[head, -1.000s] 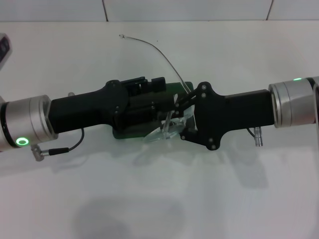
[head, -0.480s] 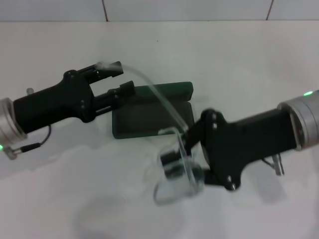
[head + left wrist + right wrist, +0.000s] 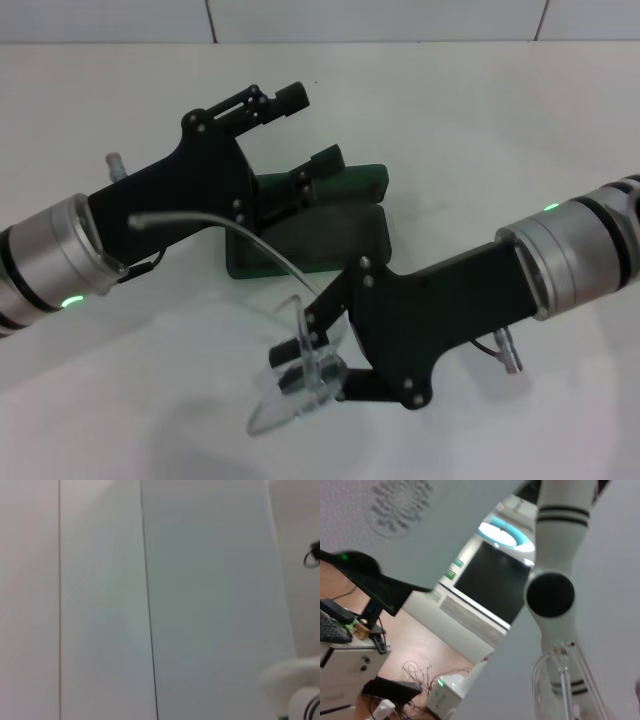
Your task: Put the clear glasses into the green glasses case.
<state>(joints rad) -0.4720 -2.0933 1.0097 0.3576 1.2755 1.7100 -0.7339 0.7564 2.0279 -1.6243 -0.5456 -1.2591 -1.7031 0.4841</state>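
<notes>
The green glasses case (image 3: 345,238) lies open in the middle of the table, its lid (image 3: 365,180) folded back on the far side and its dark lining showing. My right gripper (image 3: 298,366) is in front of the case, nearer me, shut on the clear glasses (image 3: 290,402). One clear arm of the glasses (image 3: 215,218) sweeps up and left across my left arm. My left gripper (image 3: 306,130) hangs open over the case's far left corner, with nothing between its fingers. The right wrist view shows part of the clear glasses (image 3: 560,677) from close up.
The white table (image 3: 480,120) runs to a tiled wall at the back. The left wrist view shows pale wall panels (image 3: 200,580) and part of a white robot arm. Behind the glasses in the right wrist view is the robot's white body (image 3: 555,570), with the room beyond.
My right gripper has carried the clear glasses away from the case, toward the front of the table. My left gripper has come off the case, still open, and tilted upward.
</notes>
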